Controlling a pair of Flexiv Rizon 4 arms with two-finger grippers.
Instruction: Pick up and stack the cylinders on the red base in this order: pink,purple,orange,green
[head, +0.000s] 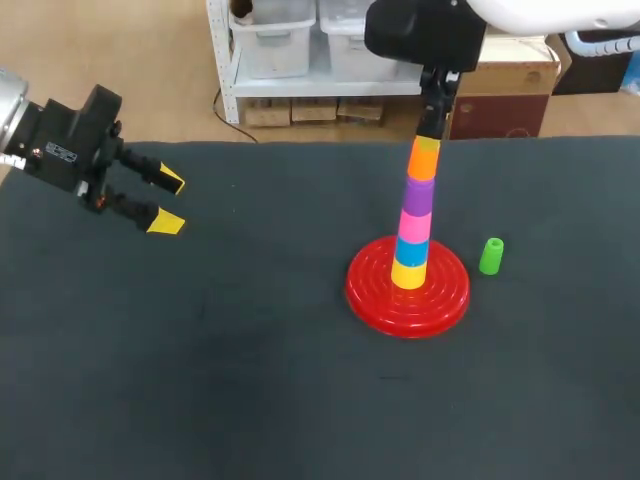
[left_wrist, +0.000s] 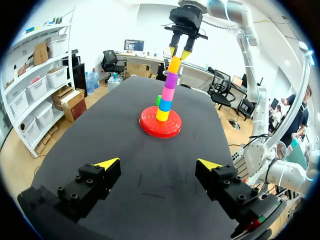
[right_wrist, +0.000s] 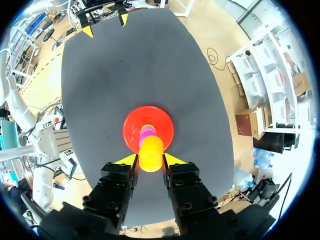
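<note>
My right arm (head: 425, 35) comes in from the far edge of the dark tabletop (head: 250, 350) and hangs straight over the red base (head: 372, 292), where a column of cylinders stands upright at the centre. From the bottom up I see a yellow cylinder (head: 408, 274), a blue cylinder (head: 412, 249), the pink cylinder (head: 415, 219), the purple cylinder (head: 419, 188) and the orange cylinder (head: 424, 158), each sitting on the one below. The column leans slightly in the head view. My right jaws are pinching the orange cylinder (right_wrist: 151, 154) near its top. In the right wrist view the yellow tips (right_wrist: 128, 160) lie against it on two sides, and the base (right_wrist: 165, 131) shows as a red ring far beneath. From my left wrist the same tips (left_wrist: 173, 50) meet the orange cylinder (left_wrist: 173, 64) at its upper edge. The green cylinder (head: 491, 256) stands on the tabletop just beside the base's rim, on my right of it, with nothing gripping it. My left wrist catches only a sliver of it (left_wrist: 158, 100) behind the column. My left arm (head: 65, 140) is at the left side of the tabletop, well apart from the base. My left jaws are spread wide with nothing between them, their yellow tips (head: 166, 222) above bare tabletop and pointed toward the stack (left_wrist: 167, 92).
</note>
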